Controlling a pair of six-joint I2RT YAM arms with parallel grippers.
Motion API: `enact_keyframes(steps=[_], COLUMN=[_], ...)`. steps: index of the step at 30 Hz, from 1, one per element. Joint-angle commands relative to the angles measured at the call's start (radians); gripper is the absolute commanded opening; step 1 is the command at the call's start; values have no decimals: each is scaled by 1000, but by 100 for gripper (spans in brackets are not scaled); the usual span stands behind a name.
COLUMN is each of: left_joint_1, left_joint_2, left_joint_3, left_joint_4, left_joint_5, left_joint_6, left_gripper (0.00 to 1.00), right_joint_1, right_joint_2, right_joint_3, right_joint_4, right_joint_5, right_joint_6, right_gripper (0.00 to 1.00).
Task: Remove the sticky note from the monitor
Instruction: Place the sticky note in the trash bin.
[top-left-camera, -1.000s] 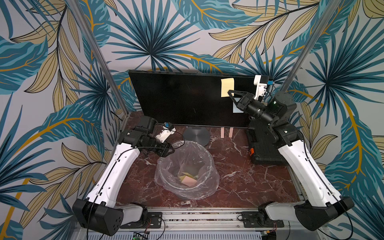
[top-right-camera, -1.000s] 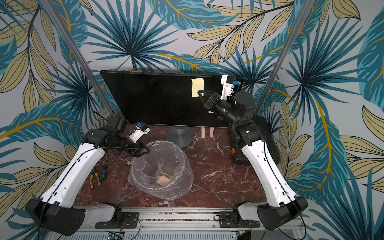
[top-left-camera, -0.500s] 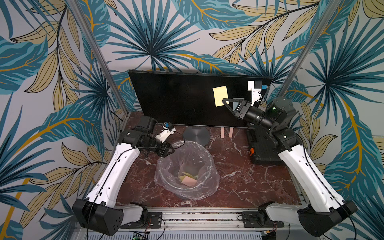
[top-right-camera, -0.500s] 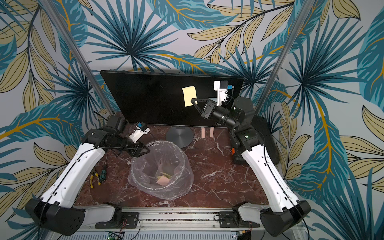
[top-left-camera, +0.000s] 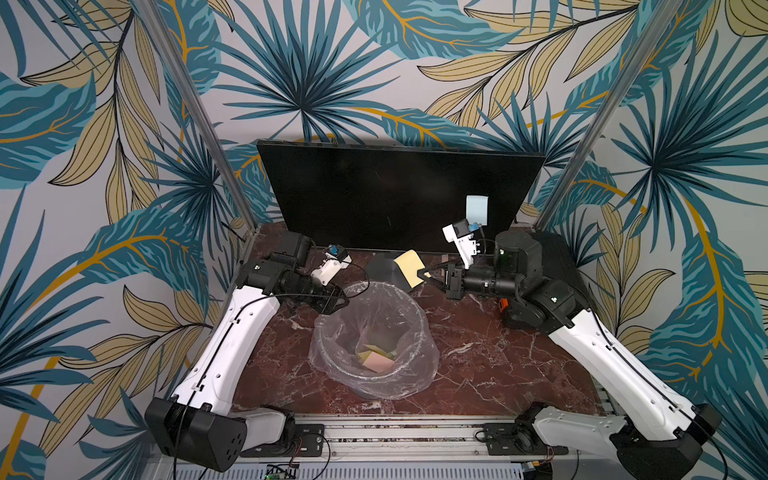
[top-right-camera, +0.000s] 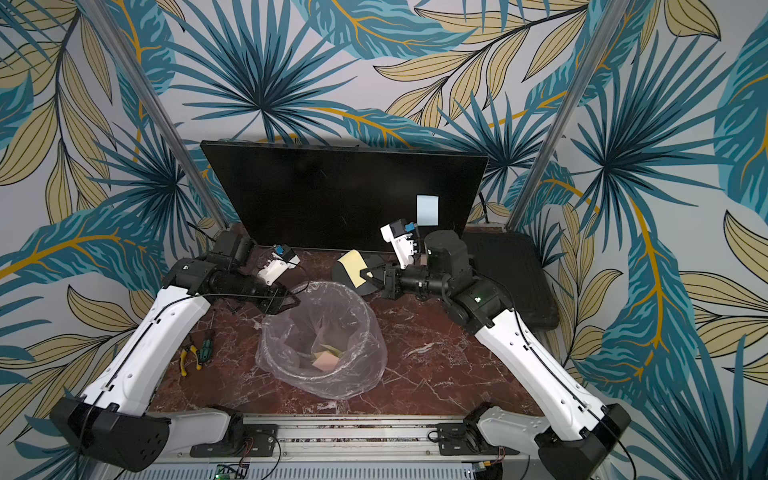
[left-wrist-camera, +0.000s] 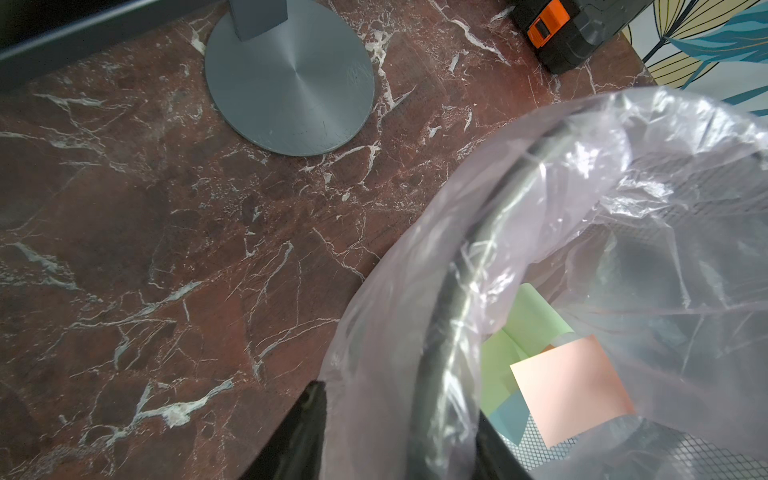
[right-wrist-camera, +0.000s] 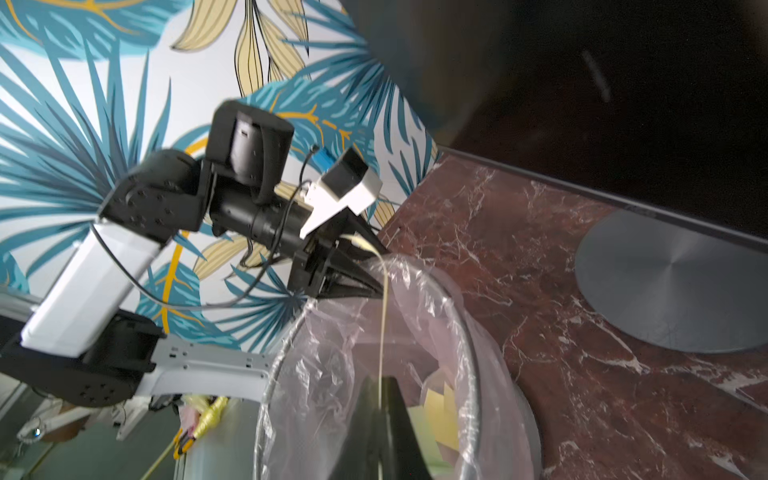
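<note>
Transport is the step in hand. The right gripper (top-left-camera: 426, 275) is pinched tight on one corner of the yellow note (top-left-camera: 409, 268). The note is clear of the monitor (top-left-camera: 374, 195) and hangs in the air in front of the disc base (left-wrist-camera: 291, 79), just beyond the far rim of the bin (top-left-camera: 415, 374). In the right wrist view it shows edge-on as a thin line rising from the closed fingertips. The left gripper (left-wrist-camera: 397, 403) sits half open, its fingers (left-wrist-camera: 309, 415) straddling the bin's lined rim without clamping it.

Peeling looks done. Next the right arm needs to bring the note over the opening, where other notes (top-left-camera: 376, 357) lie, and spread its jaws. The adhesive strip may cling to a finger, so a small shake could be needed. A blue note (top-left-camera: 476, 209) sits at the screen's lower right.

A second ago the yellow note was high on the screen's right side with the gripper at it. Now it is down low by the bin. The blue note, then hidden behind the arm, is in view. The left arm has not moved.
</note>
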Motion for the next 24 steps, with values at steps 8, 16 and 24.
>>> enact_keyframes(steps=[8, 16, 24], left_joint_1=[-3, -3, -3], left_joint_2=[2, 13, 14], left_joint_3=[-19, -13, -13], left_joint_4=[12, 7, 7], left_joint_5=[-5, -5, -2], left_joint_6=[2, 3, 4], left_gripper=[49, 49, 49], right_joint_1=[193, 299, 300], right_joint_2=[123, 206, 173], right_joint_3=[55, 103, 90], right_joint_4=[-248, -257, -196], right_joint_5=[85, 72, 111], right_joint_6=[-245, -292, -277], right_gripper=[0, 12, 42])
